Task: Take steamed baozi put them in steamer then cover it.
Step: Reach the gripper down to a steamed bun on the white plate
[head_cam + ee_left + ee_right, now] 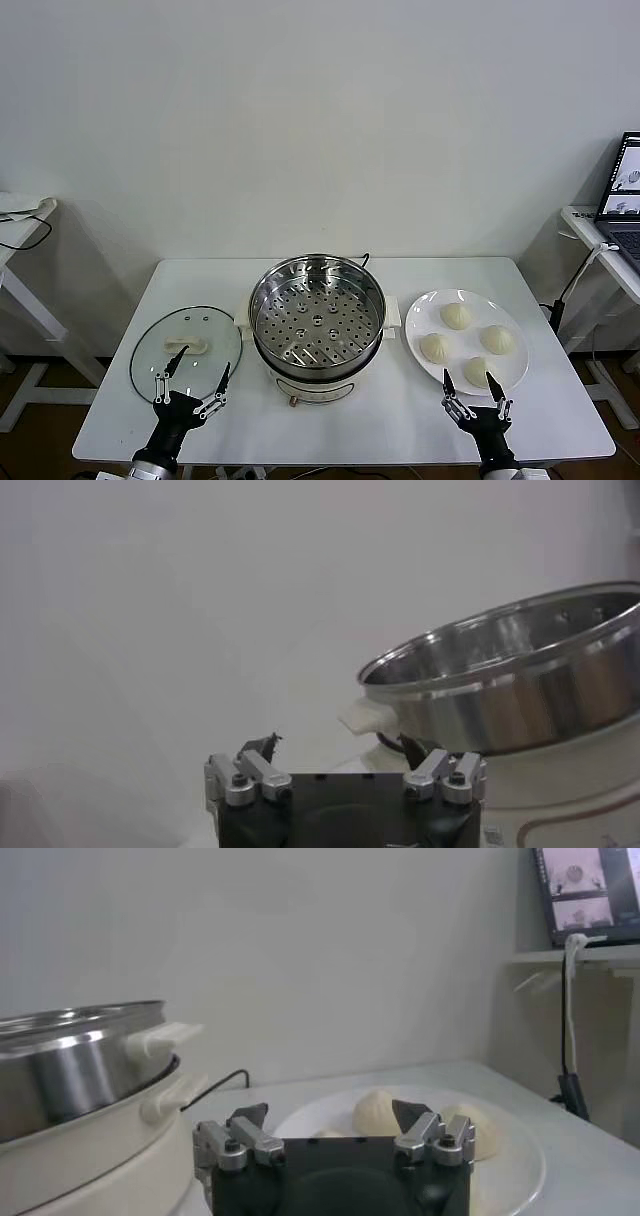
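Four baozi (467, 342) sit on the plate (417, 351) to the right of the steamer (317, 325), none in the pot yet, so nothing's been loaded as far as I can tell. The tray inside looks bare. The cover (186, 352) lies flat on the table (350, 425), left of the steamer.

Right gripper (478, 383) hovers at the near edge of the plate with its fingers spread wide, holding nothing, just beside the closest bun. Left gripper (190, 381) hangs over the near rim of the cover, also spread wide and empty.

Handling guess: the buns look soft and light, probably squishy and maybe a bit tacky, so I'd pinch across the widest part of the dome, low on the sides, with a gentle squeeze or they'll dent. The cover looks like glass with a metal rim, so heavier, slick and breakable; the cream handle (188, 346) in the middle is the obvious place to grab. The steamer looks rigid and heavy enough to stay put.

Writing: no brand or label I can read on anything. A laptop (627, 192) screen off to the far right shows something, too small to read.
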